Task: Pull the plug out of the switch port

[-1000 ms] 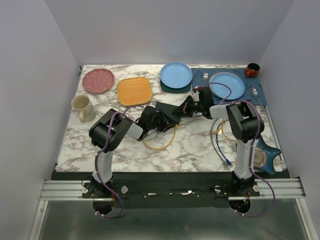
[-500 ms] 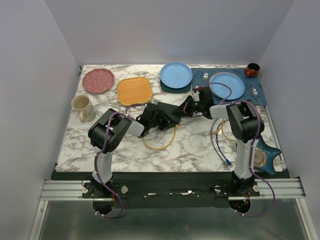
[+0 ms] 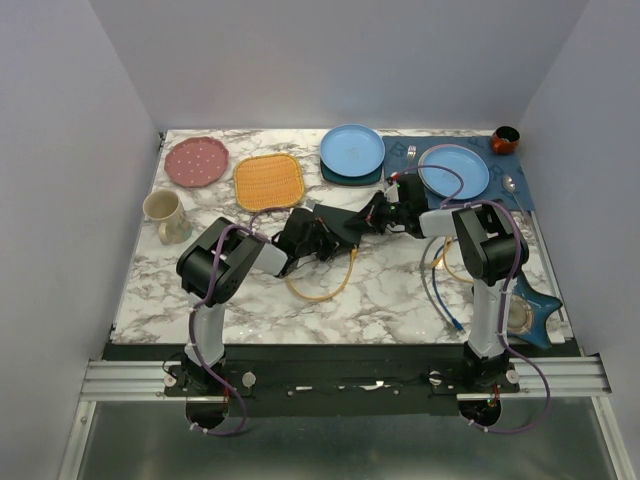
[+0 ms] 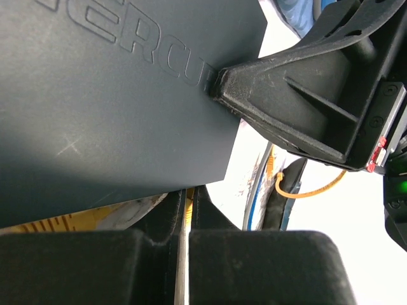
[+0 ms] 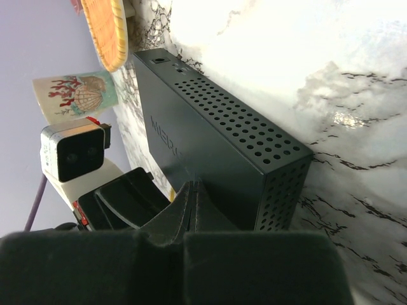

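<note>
Since a second ago the left jaws have drawn together, seemingly nipping the yellow cable (image 3: 320,296) beside the switch (image 4: 114,95). It lies mid-counter (image 3: 390,290) between both arms; the right jaws, together, press against its face.

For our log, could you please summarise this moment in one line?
left fingers: shut on yellow cable | right fingers: shut, tips against switch
</note>
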You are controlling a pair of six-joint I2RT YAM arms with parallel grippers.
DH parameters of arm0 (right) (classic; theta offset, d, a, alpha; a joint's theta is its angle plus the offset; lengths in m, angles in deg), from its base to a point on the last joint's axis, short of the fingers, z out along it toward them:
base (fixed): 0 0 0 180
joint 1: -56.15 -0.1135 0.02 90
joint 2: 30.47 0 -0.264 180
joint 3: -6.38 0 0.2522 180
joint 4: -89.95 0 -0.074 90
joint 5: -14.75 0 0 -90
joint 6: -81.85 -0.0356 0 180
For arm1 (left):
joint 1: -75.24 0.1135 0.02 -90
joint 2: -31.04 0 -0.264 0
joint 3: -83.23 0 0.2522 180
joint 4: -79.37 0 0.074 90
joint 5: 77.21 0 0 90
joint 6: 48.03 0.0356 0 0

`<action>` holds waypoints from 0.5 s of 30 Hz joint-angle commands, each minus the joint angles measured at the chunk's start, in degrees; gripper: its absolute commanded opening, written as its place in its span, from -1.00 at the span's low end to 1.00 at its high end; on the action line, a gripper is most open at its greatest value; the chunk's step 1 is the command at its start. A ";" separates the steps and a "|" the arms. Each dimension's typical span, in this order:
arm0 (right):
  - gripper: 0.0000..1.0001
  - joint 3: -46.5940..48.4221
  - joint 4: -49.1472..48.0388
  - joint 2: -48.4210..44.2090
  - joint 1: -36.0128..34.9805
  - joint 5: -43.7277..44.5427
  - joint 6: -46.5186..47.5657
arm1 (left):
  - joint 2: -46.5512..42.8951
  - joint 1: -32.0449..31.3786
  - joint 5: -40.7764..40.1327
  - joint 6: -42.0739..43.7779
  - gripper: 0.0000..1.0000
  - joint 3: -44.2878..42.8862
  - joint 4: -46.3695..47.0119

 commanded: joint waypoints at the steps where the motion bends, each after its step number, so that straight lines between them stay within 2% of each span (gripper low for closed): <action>1: -0.99 -1.72 4.85 0.47 -0.55 2.13 1.64 | 2.37 -0.30 0.08 0.11 -1.00 2.21 0.51; 15: -0.99 -0.14 7.84 -3.14 -0.55 3.80 3.14 | 0.61 0.05 0.53 -0.51 -1.00 5.55 3.41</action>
